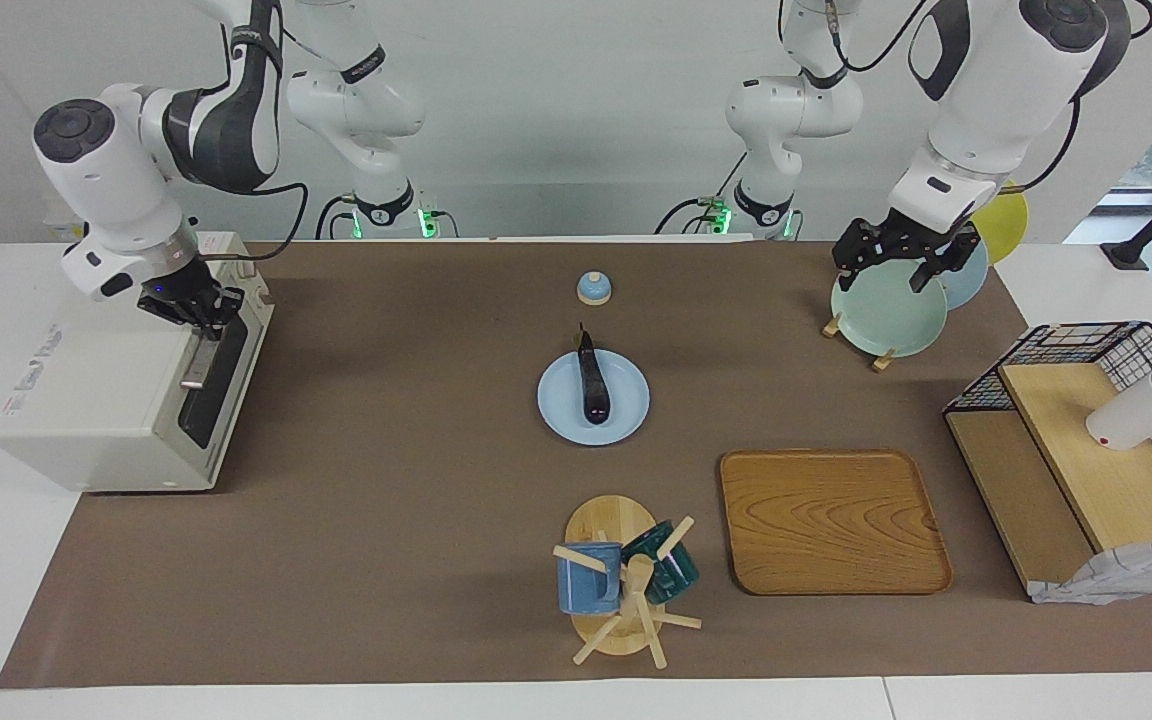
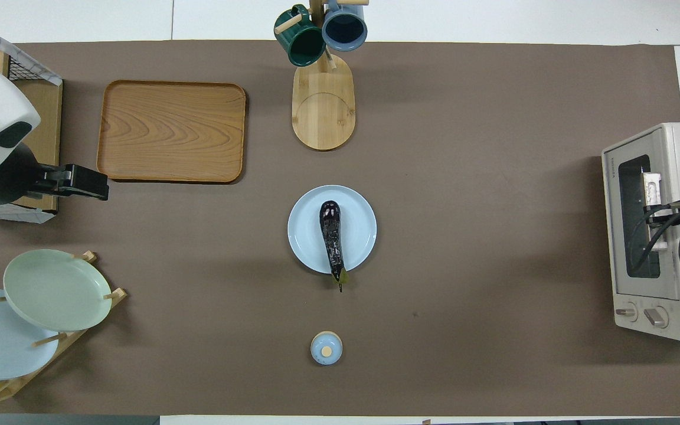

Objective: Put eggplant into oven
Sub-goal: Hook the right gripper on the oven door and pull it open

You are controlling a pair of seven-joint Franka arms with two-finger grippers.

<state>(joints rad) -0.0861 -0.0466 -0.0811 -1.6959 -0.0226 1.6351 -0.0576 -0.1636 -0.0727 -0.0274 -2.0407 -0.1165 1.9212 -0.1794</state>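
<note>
On the blue plate point(image 1: 593, 399) at the middle of the brown mat point(image 1: 406, 450) we find the eggplant point(image 1: 593, 384), lying along the plate with its green stem poking past the rim toward the robots. Just nearer to the robots than the stem sits a small blue lidded jar point(image 1: 594, 288).

At the right arm's end of the table stands the oven point(image 1: 126, 395), its dark glass door shut. We read "TOSHIBA" in small letters on the front frame in the overhead view, and a red-and-white warning sticker sits on its top by the two knobs point(image 2: 641, 313); red print on the top panel is too small for us to read. Our right gripper point(image 1: 198, 312) is down at the metal bar handle point(image 1: 201, 358) of the door, at the handle's end nearer to the robots; we cannot tell whether its fingers are apart or closed on the bar.

Our left gripper point(image 1: 901, 262) hangs with its fingers apart over the mat, farther from the robots than the green plate point(image 1: 886, 307) in the wooden plate rack point(image 1: 851, 335).

A wooden tray point(image 1: 833, 521) and a mug tree point(image 1: 626, 590) with a blue mug point(image 1: 588, 580) and a green mug point(image 1: 666, 565) lie farther from the robots than the plate.
</note>
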